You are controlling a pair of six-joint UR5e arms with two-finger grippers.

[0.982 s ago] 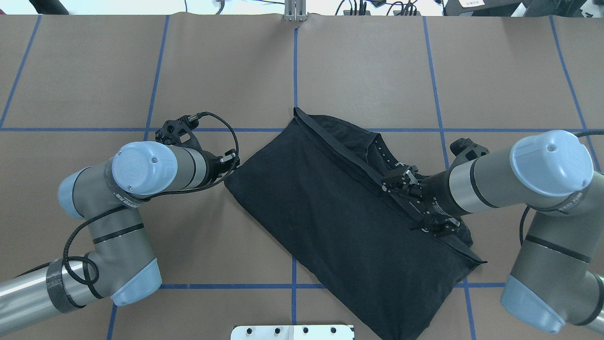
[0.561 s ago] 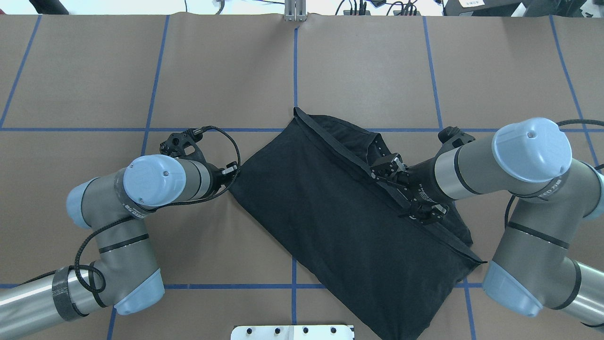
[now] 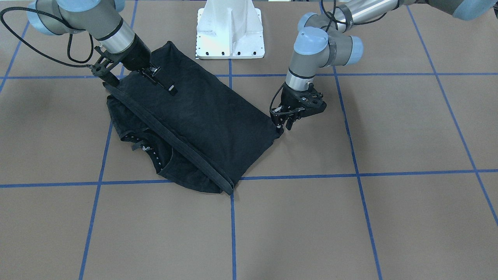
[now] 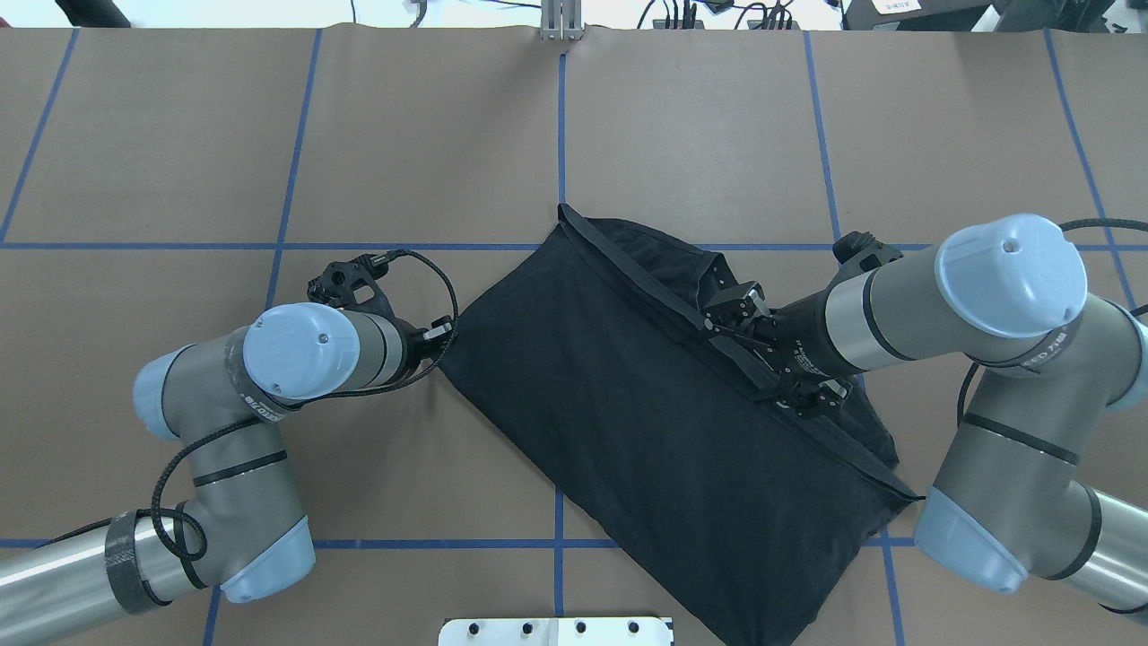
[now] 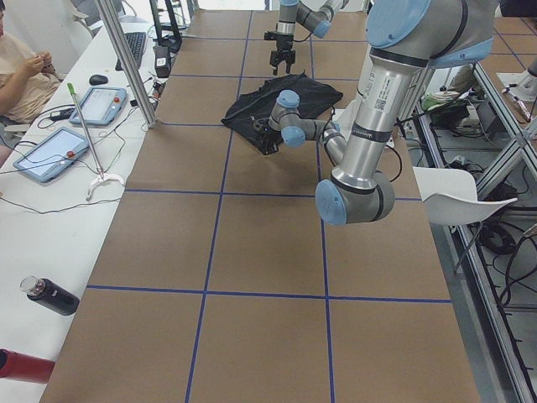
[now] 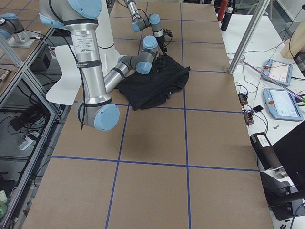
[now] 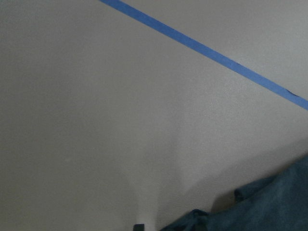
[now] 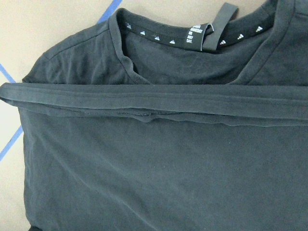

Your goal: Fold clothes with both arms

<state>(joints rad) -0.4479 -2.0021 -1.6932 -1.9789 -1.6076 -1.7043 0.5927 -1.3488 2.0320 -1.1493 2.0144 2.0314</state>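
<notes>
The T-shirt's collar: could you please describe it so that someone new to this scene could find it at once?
On the brown table ruled with blue tape, a black T-shirt lies folded near the middle. Its collar peeks from under the folded-over hem band, beside the right gripper. Tiny white logos inside the neckline set it apart from the plain black cloth.

Brown table [image 4: 179, 135] — blue tape lines [image 4: 561, 117]
</notes>
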